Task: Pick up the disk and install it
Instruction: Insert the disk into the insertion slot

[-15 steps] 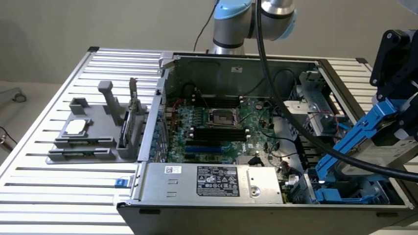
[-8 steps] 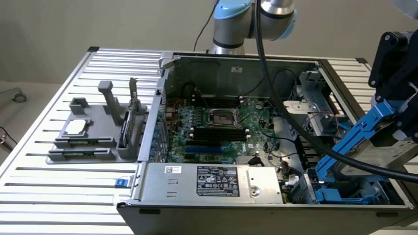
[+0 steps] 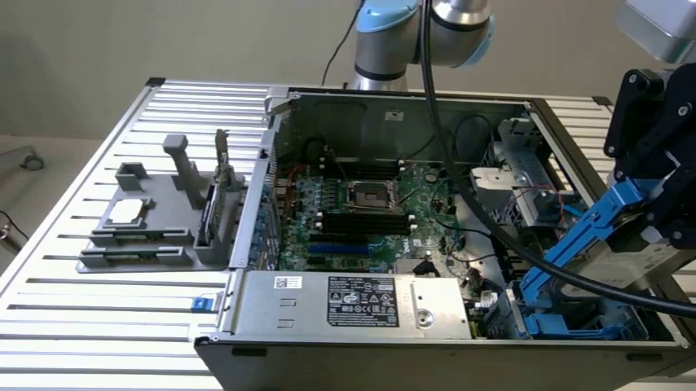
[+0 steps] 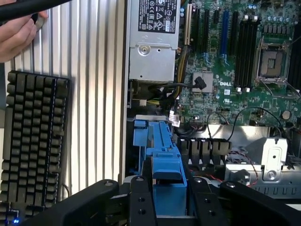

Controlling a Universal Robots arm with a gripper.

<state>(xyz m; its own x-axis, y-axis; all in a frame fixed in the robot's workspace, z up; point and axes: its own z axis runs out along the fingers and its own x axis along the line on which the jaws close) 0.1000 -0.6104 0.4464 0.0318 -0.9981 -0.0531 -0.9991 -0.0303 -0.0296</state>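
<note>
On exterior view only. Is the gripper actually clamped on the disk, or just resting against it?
Observer: Clamped. In the wrist view the gripper has its fingers pressed on either side of the blue frame of the disk.
Operator: Anything nearby I can't see?
Observer: A keyboard lies on the slatted table.
Operator: People?
Observer: A hand is near one end of the keyboard, apart from the gripper.

A plain beige wall (image 3: 218, 41) stands behind the ribbed aluminium table (image 3: 65, 326).

Open computer case (image 3: 364, 122), motherboard (image 3: 359, 208), power supply (image 3: 348, 301), black keyboard (image 4: 33, 141), grey fixture (image 3: 152, 224)
</note>
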